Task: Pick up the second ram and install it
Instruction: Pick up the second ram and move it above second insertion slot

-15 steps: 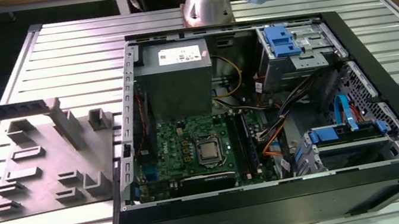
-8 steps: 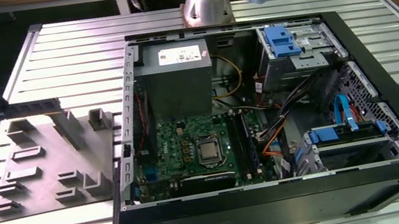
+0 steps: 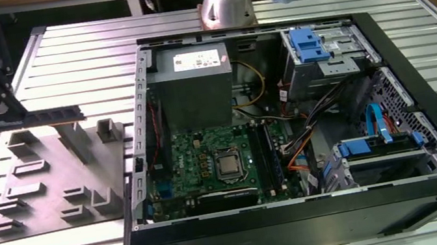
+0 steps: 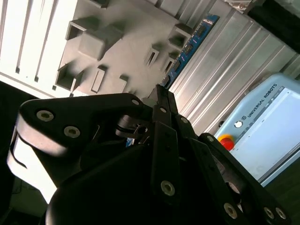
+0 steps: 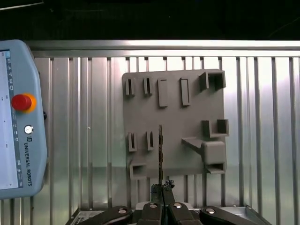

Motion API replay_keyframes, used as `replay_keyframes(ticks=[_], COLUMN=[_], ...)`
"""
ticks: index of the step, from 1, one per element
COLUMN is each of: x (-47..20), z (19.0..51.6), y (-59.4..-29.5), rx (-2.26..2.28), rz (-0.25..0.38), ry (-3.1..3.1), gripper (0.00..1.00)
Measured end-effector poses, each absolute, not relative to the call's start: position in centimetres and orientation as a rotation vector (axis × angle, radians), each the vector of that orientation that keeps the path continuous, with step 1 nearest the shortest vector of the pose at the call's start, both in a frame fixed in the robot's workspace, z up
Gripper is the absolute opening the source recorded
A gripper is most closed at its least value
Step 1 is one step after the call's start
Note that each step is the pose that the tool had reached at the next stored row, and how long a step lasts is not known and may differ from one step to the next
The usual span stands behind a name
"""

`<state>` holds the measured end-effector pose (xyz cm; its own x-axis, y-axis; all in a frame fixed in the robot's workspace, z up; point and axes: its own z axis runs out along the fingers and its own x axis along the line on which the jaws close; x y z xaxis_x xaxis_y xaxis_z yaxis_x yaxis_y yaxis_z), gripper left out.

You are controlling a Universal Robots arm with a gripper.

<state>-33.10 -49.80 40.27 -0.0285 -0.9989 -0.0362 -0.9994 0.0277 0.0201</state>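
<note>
Blue second ram (image 3: 51,115) is pinched in the closed jaws, long axis level, pointing toward the computer case (image 3: 305,227).

slatted table (image 3: 56,43) with grey tray (image 3: 43,209), computer case (image 3: 306,230)

The second ram (image 3: 55,115) hangs pinched near its middle in my gripper (image 5: 161,188), off the grey slotted plate (image 3: 45,189). It is thin and long, held level on its edge, its blue board studded with dark chips.
</note>
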Motion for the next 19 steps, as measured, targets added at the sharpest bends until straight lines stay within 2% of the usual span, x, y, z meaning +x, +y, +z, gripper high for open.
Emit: replay_keyframes(ticks=[19], x=[-28.1], z=[40.1], y=[-49.8], rx=[-2.171], rz=[0.062], ry=[2.253], gripper=[0.08])
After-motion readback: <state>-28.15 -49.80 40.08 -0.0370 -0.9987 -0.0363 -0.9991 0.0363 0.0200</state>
